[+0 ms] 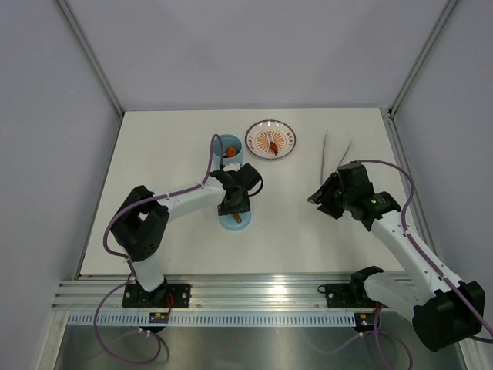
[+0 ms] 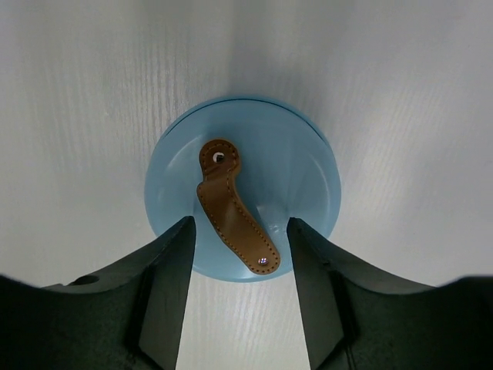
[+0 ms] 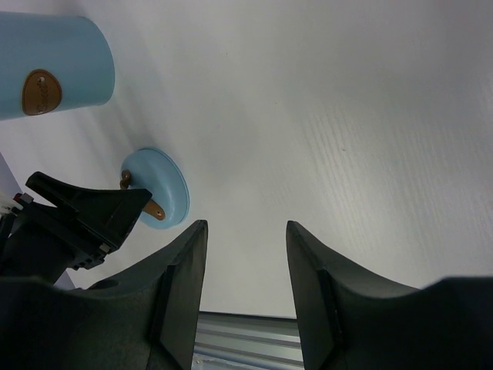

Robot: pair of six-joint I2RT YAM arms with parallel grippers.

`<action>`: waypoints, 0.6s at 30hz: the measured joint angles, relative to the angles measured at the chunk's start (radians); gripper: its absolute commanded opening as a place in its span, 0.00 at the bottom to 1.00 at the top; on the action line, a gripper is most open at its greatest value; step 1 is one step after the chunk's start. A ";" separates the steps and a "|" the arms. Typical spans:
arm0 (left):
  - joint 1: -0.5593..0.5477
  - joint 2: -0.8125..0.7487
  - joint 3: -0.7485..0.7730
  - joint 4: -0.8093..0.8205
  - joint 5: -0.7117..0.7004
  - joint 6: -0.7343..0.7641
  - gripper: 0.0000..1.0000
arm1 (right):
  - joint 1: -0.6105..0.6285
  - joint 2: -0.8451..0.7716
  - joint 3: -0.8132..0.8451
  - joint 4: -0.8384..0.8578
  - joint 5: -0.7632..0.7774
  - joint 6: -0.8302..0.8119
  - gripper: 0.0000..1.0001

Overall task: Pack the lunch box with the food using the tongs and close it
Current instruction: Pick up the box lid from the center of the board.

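The light-blue lunch box (image 1: 226, 148) stands upright at the back middle of the table, lid off, with red-orange food (image 1: 229, 153) showing inside it. Its side with the brown mark also shows in the right wrist view (image 3: 54, 65). The round blue lid (image 2: 243, 185) lies flat on the table in front of it, with a brown leather strap (image 2: 233, 206) on top. My left gripper (image 2: 240, 254) hangs open over the lid's near edge, one finger either side of the strap's end, not gripping it. The silver tongs (image 1: 326, 150) lie at the back right. My right gripper (image 1: 320, 199) stands open and empty just in front of them.
A round red-rimmed plate (image 1: 254, 131) with one orange food piece (image 1: 273, 144) sits right of the lunch box. Grey walls with metal posts close off the table on three sides. A metal rail (image 1: 254, 293) runs along the near edge.
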 measured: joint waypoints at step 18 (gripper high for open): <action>0.008 0.023 -0.005 0.035 -0.003 -0.048 0.26 | 0.000 0.000 0.000 -0.001 0.000 -0.017 0.53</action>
